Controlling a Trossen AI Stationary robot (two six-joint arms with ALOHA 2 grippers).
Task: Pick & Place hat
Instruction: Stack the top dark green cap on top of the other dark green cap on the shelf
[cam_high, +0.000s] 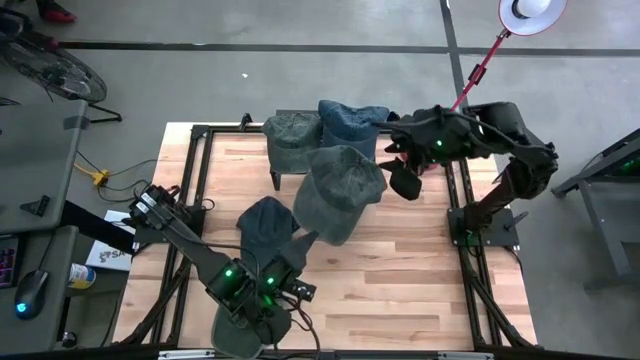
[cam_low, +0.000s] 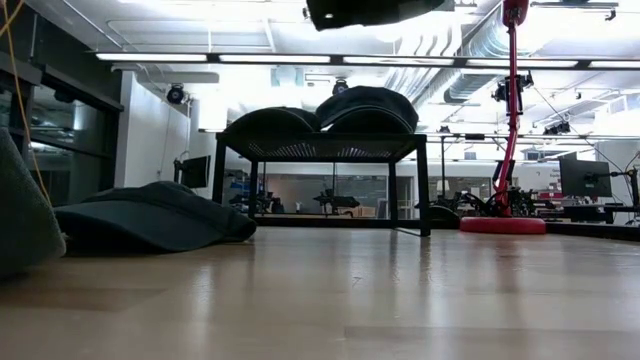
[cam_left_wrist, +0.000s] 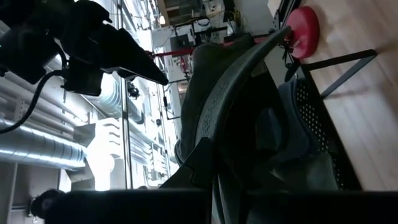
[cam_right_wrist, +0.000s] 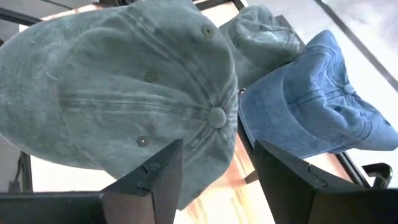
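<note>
A grey-green cap hangs in the air over the middle of the table, with my left gripper shut on it from the near left. Its crown and top button face up. My right gripper stands open above the table by the rack's right end, higher than the cap and touching nothing. A green cap and a blue cap rest on a low black rack at the far side. A dark blue cap lies flat on the table. My left gripper holds the grey-green cap by its brim, at the cap's near-left edge. The fingers reach in level from the table's near left. The cap is lifted clear of the table, crown up, and stretches away beyond the fingers. The exact place of contact is dark in the left wrist view.
Another grey hat lies at the table's near edge, close to the low camera. A red lamp stand rises at the far right, by the rack. Bare wood stretches across the near right of the table.
</note>
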